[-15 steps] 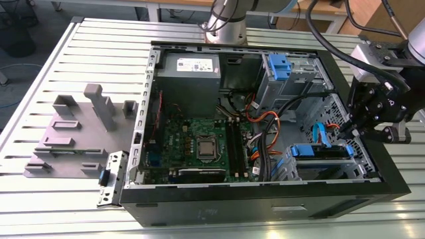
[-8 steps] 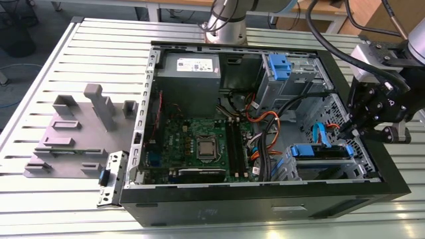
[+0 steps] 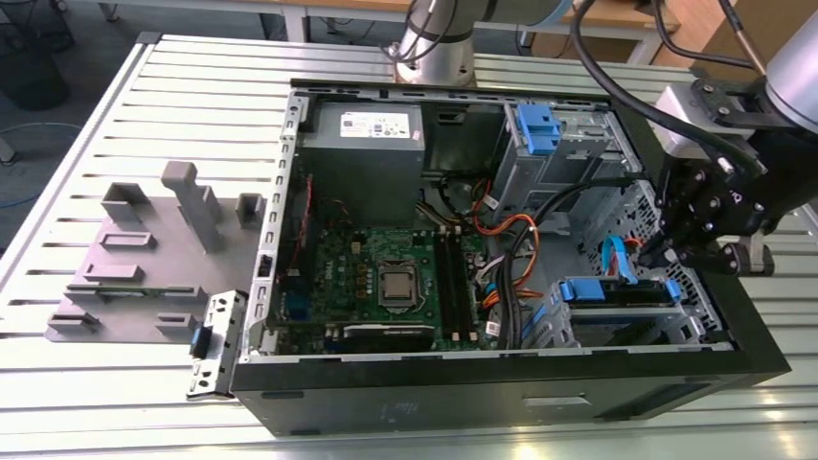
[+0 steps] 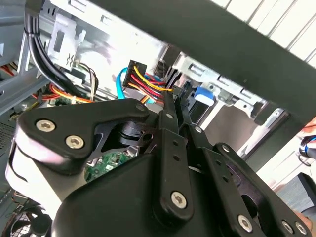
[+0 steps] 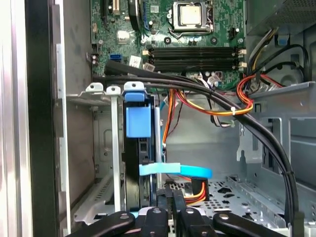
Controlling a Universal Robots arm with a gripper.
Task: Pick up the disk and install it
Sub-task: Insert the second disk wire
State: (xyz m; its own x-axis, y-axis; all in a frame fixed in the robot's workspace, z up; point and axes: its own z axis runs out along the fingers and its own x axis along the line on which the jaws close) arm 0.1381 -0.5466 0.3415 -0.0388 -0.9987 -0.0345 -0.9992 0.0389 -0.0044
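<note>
The open computer case lies on the slatted tabletop. It holds one motherboard, one grey power supply and two drive cages. The disk stands on edge in the lower cage, directly ahead of the jaws, its blue rail facing up. The gripper sits at the disk's connector end; the jaws are drawn together, fingertips meeting beside one orange-and-yellow power lead and one blue data cable, clasping nothing visible.
</note>
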